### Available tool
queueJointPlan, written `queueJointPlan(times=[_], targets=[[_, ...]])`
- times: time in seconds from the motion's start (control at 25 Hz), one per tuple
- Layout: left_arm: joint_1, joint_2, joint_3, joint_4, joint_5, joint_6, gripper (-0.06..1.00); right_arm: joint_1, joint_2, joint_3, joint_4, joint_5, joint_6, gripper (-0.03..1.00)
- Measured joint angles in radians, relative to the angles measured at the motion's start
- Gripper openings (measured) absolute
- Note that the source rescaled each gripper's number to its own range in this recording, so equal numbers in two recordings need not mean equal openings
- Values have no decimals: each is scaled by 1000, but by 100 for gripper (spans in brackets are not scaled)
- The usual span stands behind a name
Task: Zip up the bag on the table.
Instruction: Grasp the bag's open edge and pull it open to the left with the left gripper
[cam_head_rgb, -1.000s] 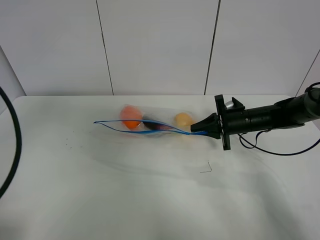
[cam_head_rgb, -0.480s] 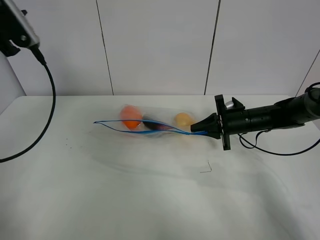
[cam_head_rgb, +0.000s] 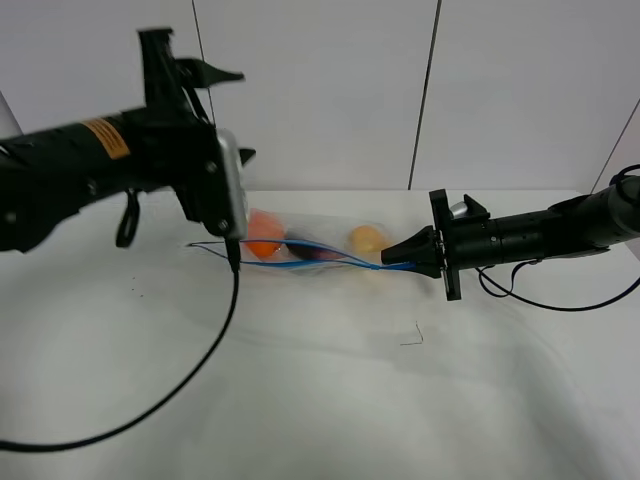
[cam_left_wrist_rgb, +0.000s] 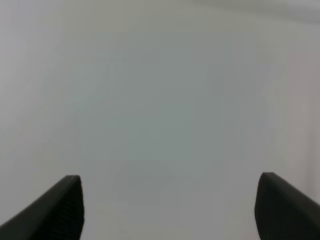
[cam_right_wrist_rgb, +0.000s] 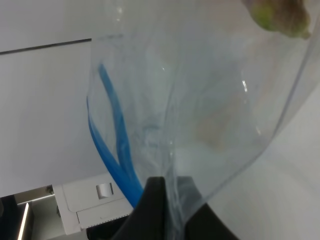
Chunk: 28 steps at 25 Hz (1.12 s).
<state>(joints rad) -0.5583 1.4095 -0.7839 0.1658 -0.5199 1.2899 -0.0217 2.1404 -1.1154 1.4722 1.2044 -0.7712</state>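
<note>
Lying toward the back of the counter (cam_head_rgb: 300, 400): bag (cam_head_rgb: 310, 245), blue zip strip (cam_head_rgb: 300, 252) gaping apart along its left half. Clamped on the bag's right end: right gripper (cam_head_rgb: 408, 258), closed tight on the plastic. Up at left, apart from the bag: left gripper (cam_left_wrist_rgb: 167, 180), spread wide, holding nothing.
</note>
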Motion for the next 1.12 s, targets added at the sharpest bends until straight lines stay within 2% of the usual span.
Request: queueJointPlan(times=[0.16,0.28,0.52,0.8,1.12], targets=[[-103,106,8,-11,-106,-46,95,0,0,0,0,0,0,0],[-152,187,8,-36,-182,-95,95,0,0,0,0,0,0,0],[-217,328,9,-84,-237,-208,95,0,0,0,0,0,0,0],[-229,467,7,-90,-373,-218,95,0,0,0,0,0,0,0],[-229,586,-49,-89,-396,-218,95,0,0,0,-13,0,-1,0]])
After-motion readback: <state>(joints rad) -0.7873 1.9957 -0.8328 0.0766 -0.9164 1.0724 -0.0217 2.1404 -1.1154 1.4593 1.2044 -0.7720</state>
